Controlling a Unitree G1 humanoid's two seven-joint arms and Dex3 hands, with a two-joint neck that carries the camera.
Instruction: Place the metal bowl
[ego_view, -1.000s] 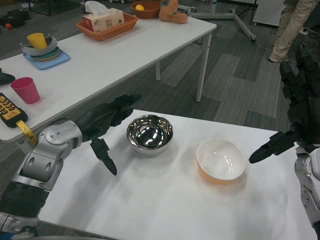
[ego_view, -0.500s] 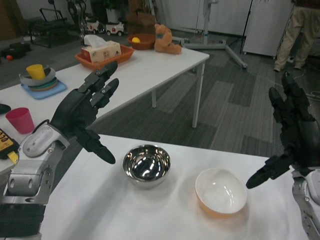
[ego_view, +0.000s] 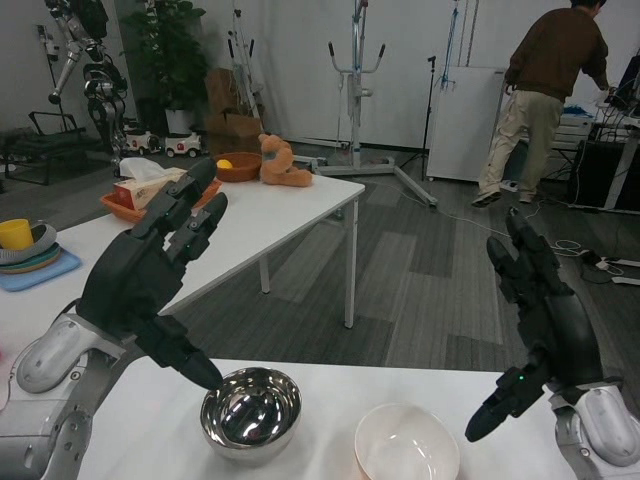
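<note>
Camera has tipped way up since a second ago, so the bowls slid toward the bottom of the shot and the room opened out (that's the head moving, not the bowls). What really changed: the left hand (ego_view: 150, 275) was down low beside the metal bowl (ego_view: 251, 413) and is now raised above it, fingers spread and holding nothing, thumb tip pointing down right at the bowl's left rim. Can't tell if it actually touches. The right hand (ego_view: 535, 335) is lifted too, fingers apart and empty, hanging over the right side of the near table (ego_view: 310, 380), near the white bowl (ego_view: 407, 445) but not on it.

My read: the metal bowl sits upright on the table just left of the white bowl, and nobody's gripping it, so the placing looks either finished or not started. Hands-off pose makes me lean finished.

Around it: a second white table (ego_view: 260, 215) behind with a tissue box in an orange tray (ego_view: 140, 190), a brown bowl (ego_view: 238, 167), a teddy bear (ego_view: 277, 162), and a yellow cup on stacked plates (ego_view: 25, 250) at far left. A person (ego_view: 545, 90) stands at the back right, facing away.
</note>
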